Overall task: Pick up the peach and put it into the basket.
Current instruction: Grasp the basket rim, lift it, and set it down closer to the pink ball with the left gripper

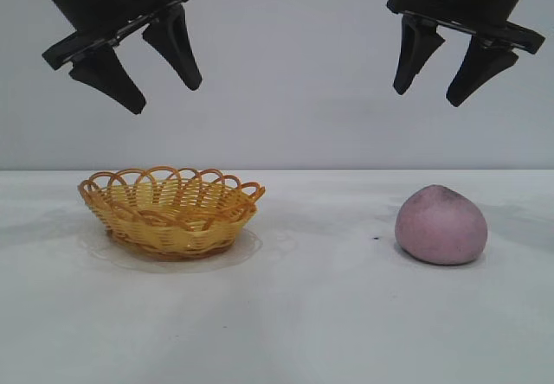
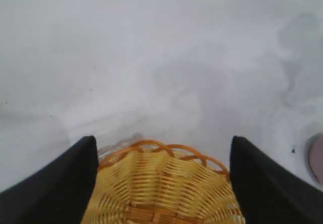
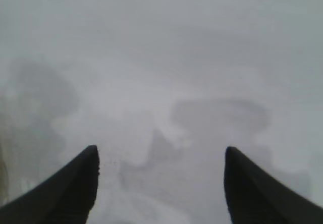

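Observation:
The pink-mauve peach (image 1: 441,226) lies on the white table at the right; its edge shows in the left wrist view (image 2: 317,158). The yellow woven basket (image 1: 171,210) with an orange looped rim stands at the left and holds nothing; it also shows in the left wrist view (image 2: 161,188). My left gripper (image 1: 164,94) hangs open and empty high above the basket (image 2: 161,143). My right gripper (image 1: 428,94) hangs open and empty high above the peach, a little to its left; the right wrist view (image 3: 160,151) shows only bare table between its fingers.
The white table (image 1: 320,315) runs across the whole view with a plain grey wall behind it. The basket and the peach are about a basket's width apart.

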